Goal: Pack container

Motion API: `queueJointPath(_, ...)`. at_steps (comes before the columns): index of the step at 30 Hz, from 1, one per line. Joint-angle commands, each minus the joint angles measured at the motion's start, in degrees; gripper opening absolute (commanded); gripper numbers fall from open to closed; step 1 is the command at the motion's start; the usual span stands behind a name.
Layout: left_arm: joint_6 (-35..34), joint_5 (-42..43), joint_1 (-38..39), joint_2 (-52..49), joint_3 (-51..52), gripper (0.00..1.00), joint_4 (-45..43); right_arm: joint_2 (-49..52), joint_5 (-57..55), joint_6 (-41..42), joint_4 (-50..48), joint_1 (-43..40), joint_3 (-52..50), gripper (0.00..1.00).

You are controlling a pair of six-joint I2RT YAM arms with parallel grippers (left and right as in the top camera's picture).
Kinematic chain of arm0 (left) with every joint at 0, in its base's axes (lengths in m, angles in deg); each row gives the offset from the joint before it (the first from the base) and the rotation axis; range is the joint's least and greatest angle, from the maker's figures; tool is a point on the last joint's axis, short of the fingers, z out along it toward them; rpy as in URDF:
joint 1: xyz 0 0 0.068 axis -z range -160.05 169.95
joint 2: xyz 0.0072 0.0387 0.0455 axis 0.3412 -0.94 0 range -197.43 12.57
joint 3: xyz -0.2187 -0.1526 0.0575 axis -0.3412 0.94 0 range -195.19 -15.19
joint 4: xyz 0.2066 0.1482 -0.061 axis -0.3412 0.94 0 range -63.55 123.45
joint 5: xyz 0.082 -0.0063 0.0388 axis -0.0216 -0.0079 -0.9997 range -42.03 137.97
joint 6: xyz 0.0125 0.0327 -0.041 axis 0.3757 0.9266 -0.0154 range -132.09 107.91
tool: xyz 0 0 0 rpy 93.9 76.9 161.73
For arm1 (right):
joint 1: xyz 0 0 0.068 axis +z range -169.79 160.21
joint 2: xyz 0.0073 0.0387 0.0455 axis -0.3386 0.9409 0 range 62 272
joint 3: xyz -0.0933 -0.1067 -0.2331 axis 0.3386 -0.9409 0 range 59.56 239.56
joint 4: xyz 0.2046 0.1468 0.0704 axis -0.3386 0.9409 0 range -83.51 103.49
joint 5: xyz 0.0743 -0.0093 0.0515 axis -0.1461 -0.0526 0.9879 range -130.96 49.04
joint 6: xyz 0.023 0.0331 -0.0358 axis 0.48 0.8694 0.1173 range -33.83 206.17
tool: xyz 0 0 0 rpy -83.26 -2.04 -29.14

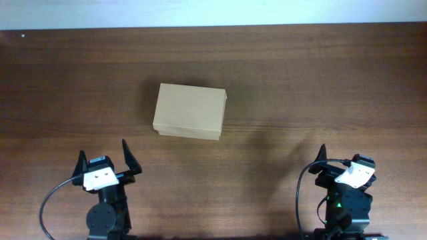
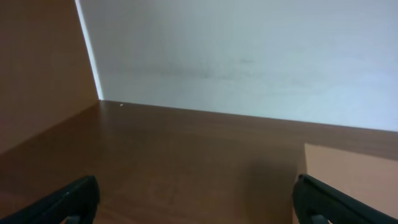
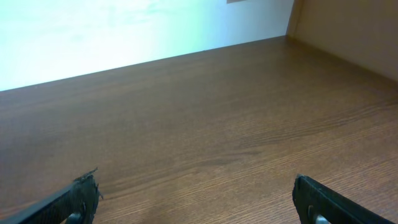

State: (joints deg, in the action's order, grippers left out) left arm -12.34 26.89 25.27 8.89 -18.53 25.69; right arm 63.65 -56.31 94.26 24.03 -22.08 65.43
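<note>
The container is a plain tan cardboard box with its lid shut, lying on the dark wooden table left of centre. My left gripper is open and empty near the front edge, below and left of the box. In the left wrist view the gripper has its fingers wide apart and a corner of the box shows at the right. My right gripper is open and empty at the front right, far from the box. The right wrist view shows its spread fingers over bare wood.
A white wall runs along the table's far edge. A brown panel stands at the left in the left wrist view. A tan panel shows at the top right of the right wrist view.
</note>
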Motion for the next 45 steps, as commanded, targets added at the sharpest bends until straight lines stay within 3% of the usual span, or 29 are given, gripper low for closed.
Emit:
queueJointPath(1,-0.17,0.00,-0.37,1.92,2.84,1.00,2.82,-0.55,-0.07,-0.13,0.00,-0.37,-0.42,0.99)
queueJointPath(45,-0.15,0.26,-1.86,2.58,2.82,1.00,3.61,-0.55,-0.07,-0.15,0.00,-0.37,-0.42,0.99)
